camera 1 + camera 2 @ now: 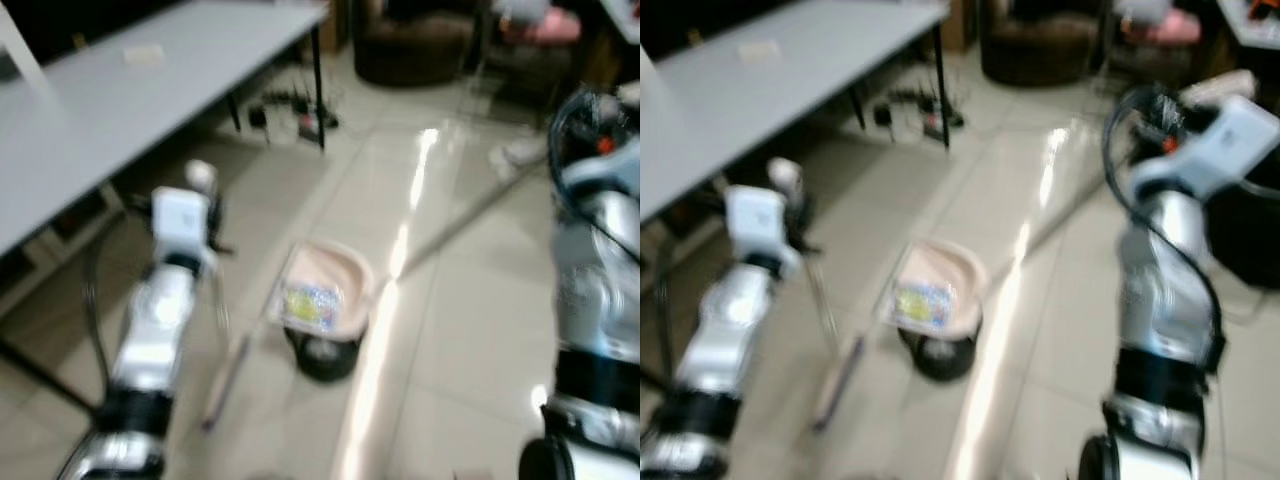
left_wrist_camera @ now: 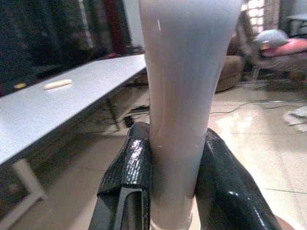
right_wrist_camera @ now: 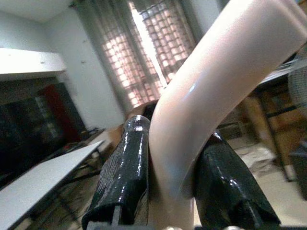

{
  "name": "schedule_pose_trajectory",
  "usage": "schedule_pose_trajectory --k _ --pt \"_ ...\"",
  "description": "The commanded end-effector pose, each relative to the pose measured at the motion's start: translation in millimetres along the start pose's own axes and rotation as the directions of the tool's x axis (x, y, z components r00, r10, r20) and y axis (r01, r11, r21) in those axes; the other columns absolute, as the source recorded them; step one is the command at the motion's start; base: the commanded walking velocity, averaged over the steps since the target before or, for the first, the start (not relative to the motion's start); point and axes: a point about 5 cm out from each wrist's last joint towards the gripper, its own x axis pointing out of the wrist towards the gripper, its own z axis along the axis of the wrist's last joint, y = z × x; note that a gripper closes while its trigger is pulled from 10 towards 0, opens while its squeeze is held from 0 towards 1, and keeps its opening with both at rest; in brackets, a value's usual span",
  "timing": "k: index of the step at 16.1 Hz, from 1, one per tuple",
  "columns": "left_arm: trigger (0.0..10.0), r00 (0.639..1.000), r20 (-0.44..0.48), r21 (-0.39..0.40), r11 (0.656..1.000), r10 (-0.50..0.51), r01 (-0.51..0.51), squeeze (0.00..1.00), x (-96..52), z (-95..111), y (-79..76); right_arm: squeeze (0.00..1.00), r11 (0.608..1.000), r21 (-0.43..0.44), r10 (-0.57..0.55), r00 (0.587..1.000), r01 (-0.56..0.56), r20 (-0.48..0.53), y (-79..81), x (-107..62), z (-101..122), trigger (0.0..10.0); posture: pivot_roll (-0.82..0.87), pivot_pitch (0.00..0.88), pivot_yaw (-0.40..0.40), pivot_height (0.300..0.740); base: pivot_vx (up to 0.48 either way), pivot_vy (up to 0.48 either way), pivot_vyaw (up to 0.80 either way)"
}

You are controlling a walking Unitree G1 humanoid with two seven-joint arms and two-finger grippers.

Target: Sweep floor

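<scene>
Glossy tiled floor (image 1: 470,330); dustpan (image 1: 322,290) at 12 o'clock. Left hand (image 2: 168,187) clenched on broom handle (image 2: 184,96), right hand (image 3: 170,191) on dustpan handle (image 3: 216,86); a swing could tip litter (image 1: 312,303) out.

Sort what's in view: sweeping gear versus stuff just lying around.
For the job:
- left hand, shut on a pale handle
- right hand, shut on a curved pale handle
- dustpan holding litter

Lying about:
- grey table
- cables under it
- brown armchair

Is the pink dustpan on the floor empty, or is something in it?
Not empty. The dustpan holds a yellow and blue thing, maybe a wrapper; the picture is too blurry to tell.
</scene>
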Motion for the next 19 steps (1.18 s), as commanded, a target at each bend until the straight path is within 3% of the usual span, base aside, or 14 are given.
schedule_pose_trajectory --k 1,8,10,14,16,18,19 --pt "10.0 0.999 0.033 0.012 1.0 0.013 -0.013 0.0 1.8 9.5 7.4 0.0 0.999 0.011 0.039 0.997 -0.039 0.064 10.5 2.3 12.0 10.0 -0.02 0.031 0.043 0.74 0.0 0.0 0.0" --pt "10.0 0.999 -0.031 0.051 0.999 0.013 -0.012 0.0 -6.8 -1.2 13.7 0.0 0.994 -0.037 0.109 0.989 -0.106 0.1 15.8 2.4 12.7 10.0 -0.01 0.054 0.051 0.74 0.0 0.0 0.0" --pt "10.0 0.999 -0.043 0.056 0.998 0.011 -0.009 0.0 -8.9 -2.8 14.7 0.0 0.983 -0.081 0.175 0.975 -0.166 0.135 24.4 5.1 13.9 10.0 0.0 0.06 0.049 0.74 0.0 0.0 0.0" --pt "10.0 0.999 -0.05 0.067 0.998 0.016 -0.013 0.0 -8.7 -2.8 17.6 0.0 0.926 -0.199 0.352 0.925 -0.321 0.146 50.4 11.9 5.4 10.0 0.0 0.054 0.049 0.74 0.0 0.0 0.0" --pt "10.0 0.999 -0.048 0.068 0.998 0.019 -0.016 0.0 -7.5 -1.8 18.4 0.0 0.872 -0.264 0.454 0.883 -0.413 0.118 66.0 11.4 -3.7 10.0 0.0 0.052 0.052 0.74 0.0 0.0 0.0" --pt "10.0 0.999 -0.046 0.078 0.997 0.013 -0.009 0.0 -7.1 -1.4 17.2 0.0 0.724 -0.407 0.641 0.762 -0.557 0.097 98.2 0.0 -11.4 10.0 0.0 0.052 0.056 0.74 0.0 0.0 0.0" --pt "10.0 0.999 -0.045 0.081 0.997 0.011 -0.008 0.0 -6.9 -1.3 16.8 0.0 0.702 -0.424 0.664 0.742 -0.573 0.097 102.7 -2.2 -12.3 10.0 0.0 0.052 0.056 0.74 0.0 0.0 0.0"
